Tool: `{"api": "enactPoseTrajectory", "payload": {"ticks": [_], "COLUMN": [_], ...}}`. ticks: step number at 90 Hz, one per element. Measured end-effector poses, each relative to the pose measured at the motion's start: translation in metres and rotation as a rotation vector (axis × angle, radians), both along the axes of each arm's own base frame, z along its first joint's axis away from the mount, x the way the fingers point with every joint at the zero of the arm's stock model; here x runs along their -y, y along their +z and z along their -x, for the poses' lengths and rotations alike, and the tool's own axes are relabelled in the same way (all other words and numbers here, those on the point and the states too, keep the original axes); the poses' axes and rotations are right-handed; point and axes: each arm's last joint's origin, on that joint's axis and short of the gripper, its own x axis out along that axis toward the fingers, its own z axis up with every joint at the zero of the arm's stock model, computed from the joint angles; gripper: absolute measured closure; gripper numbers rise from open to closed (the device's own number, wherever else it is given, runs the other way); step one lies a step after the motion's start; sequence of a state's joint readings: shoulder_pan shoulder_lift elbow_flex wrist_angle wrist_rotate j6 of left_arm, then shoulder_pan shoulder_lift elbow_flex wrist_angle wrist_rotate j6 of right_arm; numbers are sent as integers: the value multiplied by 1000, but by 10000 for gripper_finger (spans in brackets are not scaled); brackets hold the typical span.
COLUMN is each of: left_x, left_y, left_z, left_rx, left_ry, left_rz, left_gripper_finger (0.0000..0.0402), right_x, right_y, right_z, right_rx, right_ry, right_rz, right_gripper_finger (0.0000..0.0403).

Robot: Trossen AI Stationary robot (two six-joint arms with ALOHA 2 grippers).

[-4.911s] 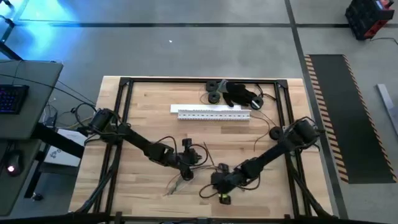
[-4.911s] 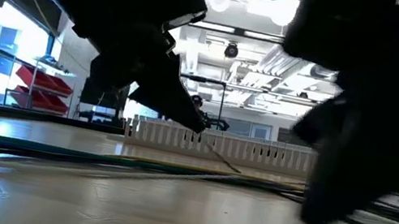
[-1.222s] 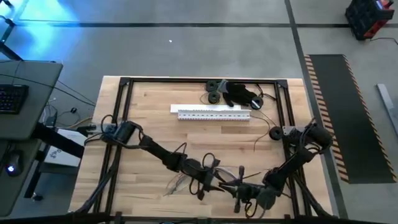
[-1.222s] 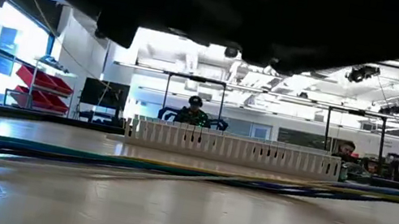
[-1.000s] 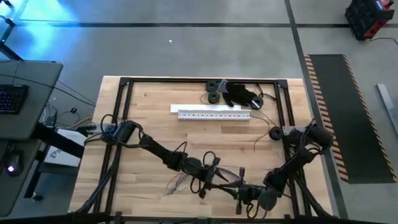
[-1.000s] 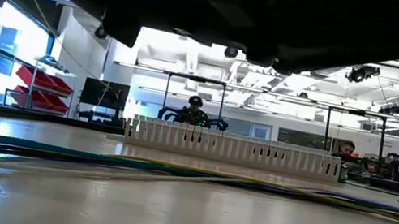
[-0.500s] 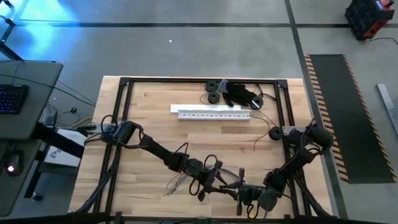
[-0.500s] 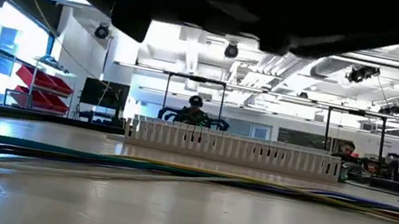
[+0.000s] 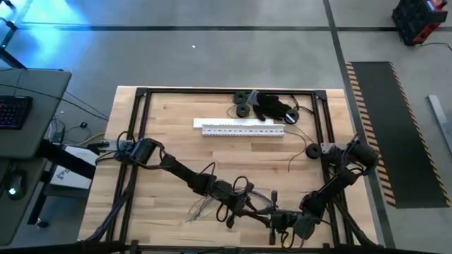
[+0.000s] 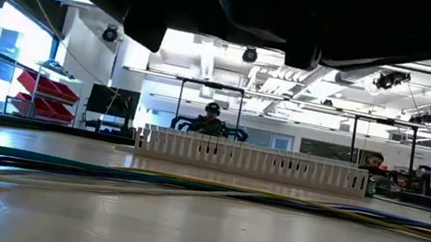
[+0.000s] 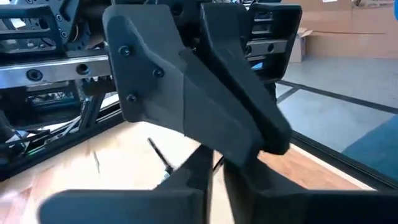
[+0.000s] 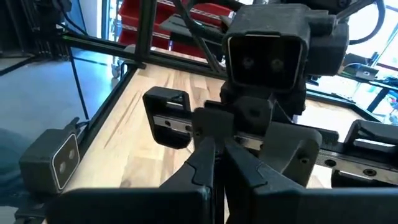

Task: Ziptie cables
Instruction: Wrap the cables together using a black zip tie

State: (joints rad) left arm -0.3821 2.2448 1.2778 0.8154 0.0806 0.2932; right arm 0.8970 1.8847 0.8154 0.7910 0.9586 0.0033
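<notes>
Wooden slatted table (image 9: 169, 134) carried thin dark-grey cables (image 9: 201, 207) near its front edge; left gripper (image 9: 256, 206) and right gripper (image 9: 272, 220) met just beside them, both pressed together.

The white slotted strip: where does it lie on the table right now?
In the high view the white slotted strip lies flat across the far middle of the wooden table, just nearer than the black clutter at the far edge, well clear of both arms.
</notes>
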Motion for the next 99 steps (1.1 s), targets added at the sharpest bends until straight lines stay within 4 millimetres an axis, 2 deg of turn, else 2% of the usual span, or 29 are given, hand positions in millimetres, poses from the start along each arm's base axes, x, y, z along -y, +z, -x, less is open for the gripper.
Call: {"api": "enactPoseTrajectory", "payload": {"ticks": [13, 21, 30, 39, 58, 66, 77, 88, 99], "left_x": [3, 7, 10, 13, 30, 31, 29, 28, 31], "left_y": [0, -1, -5, -7, 4, 16, 47, 92, 136], "left_z": [1, 3, 5, 6, -2, -4, 6, 31, 63], "left_rx": [-6, -14, -57, -114, -261, -337, -364, -380, -406], "left_ry": [13, 42, 63, 68, 108, 153, 249, 335, 365], "left_rz": [6, -3, 1, 20, -36, -95, -173, -217, -152], "left_gripper_finger": [400, 401, 401, 401, 401, 401, 401, 401, 401], "right_x": [0, 1, 1, -2, -4, -2, 0, 1, 1], "right_y": [0, 0, 6, 20, 42, 40, 35, 31, 31], "right_z": [0, 1, 6, 15, 35, 36, 37, 38, 39], "right_rx": [2, 15, 45, 89, 141, 124, 100, 88, 85], "right_ry": [-17, -68, -133, -187, -277, -266, -271, -277, -271], "right_rz": [-14, -23, -36, -76, -152, -176, -163, -162, -166], "right_gripper_finger": [401, 387, 350, 302, 221, 205, 199, 199, 199]}}
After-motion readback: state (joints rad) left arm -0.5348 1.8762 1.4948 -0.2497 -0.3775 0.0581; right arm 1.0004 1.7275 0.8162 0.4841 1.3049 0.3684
